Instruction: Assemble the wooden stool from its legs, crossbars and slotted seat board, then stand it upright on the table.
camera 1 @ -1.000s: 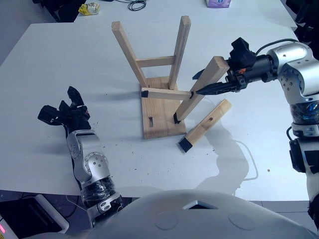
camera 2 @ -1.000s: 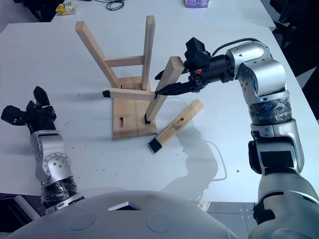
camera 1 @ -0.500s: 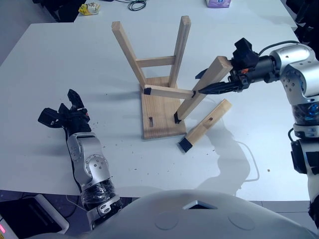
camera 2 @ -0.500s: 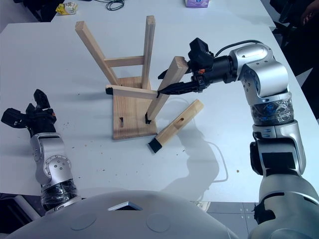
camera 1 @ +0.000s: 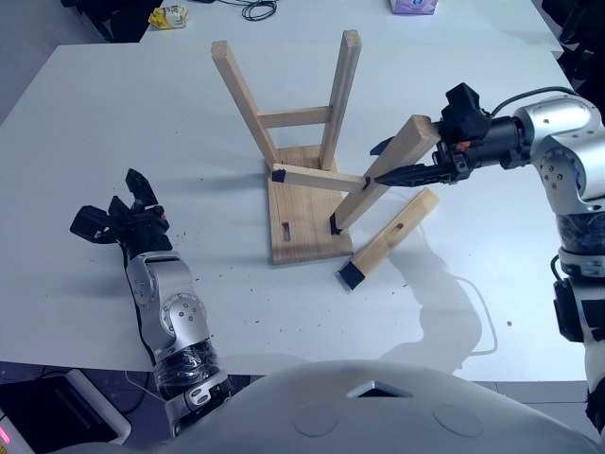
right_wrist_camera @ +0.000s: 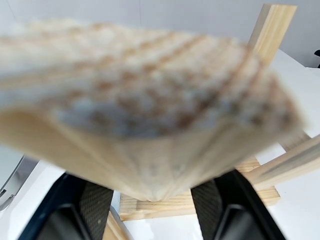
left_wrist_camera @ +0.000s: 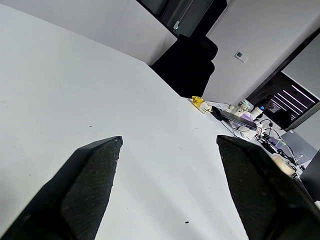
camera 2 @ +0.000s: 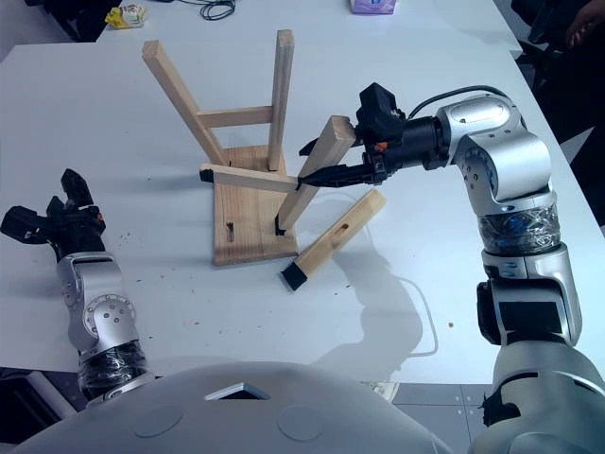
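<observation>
The slotted seat board [camera 1: 304, 210] lies flat on the white table. Two legs [camera 1: 242, 93] [camera 1: 341, 95] stand up from its far end, joined by a crossbar [camera 1: 295, 117]. A third leg [camera 1: 381, 178] leans out of the board's near right corner, and a second crossbar [camera 1: 317, 175] runs from it to the left. My right gripper [camera 1: 390, 161] is shut on this leaning leg near its top, and the leg's end [right_wrist_camera: 150, 110] sits between the fingers [right_wrist_camera: 95, 205]. A loose leg [camera 1: 389, 236] lies on the table beside the board. My left gripper [camera 1: 113, 216] rests open at the table's left.
A yellow packet [camera 1: 170, 14], cables [camera 1: 260, 9] and a purple box [camera 1: 413, 6] sit at the table's far edge. The shadow of my right arm's cable [camera 1: 475, 317] loops on the table near the arm. The near left of the table is bare.
My right gripper has drifted a little right and down, tilting the top of the third leg with it. The left arm has barely moved.
</observation>
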Robot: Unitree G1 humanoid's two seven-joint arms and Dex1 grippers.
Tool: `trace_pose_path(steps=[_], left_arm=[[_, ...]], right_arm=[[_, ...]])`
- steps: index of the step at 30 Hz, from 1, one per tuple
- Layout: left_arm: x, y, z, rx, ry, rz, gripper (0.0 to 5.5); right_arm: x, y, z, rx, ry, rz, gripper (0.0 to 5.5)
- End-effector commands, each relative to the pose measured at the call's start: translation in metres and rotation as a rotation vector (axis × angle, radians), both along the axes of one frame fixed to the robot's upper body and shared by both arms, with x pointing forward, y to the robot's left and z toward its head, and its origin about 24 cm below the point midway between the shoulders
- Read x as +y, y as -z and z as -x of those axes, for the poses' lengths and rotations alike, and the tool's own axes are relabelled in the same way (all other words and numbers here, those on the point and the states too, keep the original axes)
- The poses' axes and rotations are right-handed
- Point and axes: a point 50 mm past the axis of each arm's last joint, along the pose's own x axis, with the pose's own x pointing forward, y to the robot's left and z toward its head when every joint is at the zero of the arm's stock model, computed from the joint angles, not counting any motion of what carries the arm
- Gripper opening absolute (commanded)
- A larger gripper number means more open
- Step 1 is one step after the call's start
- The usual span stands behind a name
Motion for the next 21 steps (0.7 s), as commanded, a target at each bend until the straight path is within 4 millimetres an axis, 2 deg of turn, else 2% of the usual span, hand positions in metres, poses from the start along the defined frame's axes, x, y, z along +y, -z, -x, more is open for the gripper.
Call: trace_pose_path(steps=[1,5,15,19,21], left_arm=[[-0.006,0.005,0.004,0.005,-0.020,0.036,3.50],[-0.008,0.005,0.005,0.008,-0.012,0.040,3.50],[-0.020,-0.019,-0.003,-0.054,0.079,-0.003,3.50],[-0.029,-0.029,-0.008,-0.078,0.113,-0.030,3.50],[-0.033,-0.032,-0.010,-0.085,0.135,-0.033,3.50]], right_arm=[[-0.005,-0.001,0.003,-0.015,0.063,0.029,2.05],[-0.003,-0.003,0.005,-0.032,0.053,0.047,2.05],[0.017,0.002,0.007,-0.052,0.000,0.139,2.05],[0.030,0.013,0.002,-0.030,-0.038,0.184,2.05],[0.029,0.018,0.002,-0.003,-0.029,0.196,2.05]])
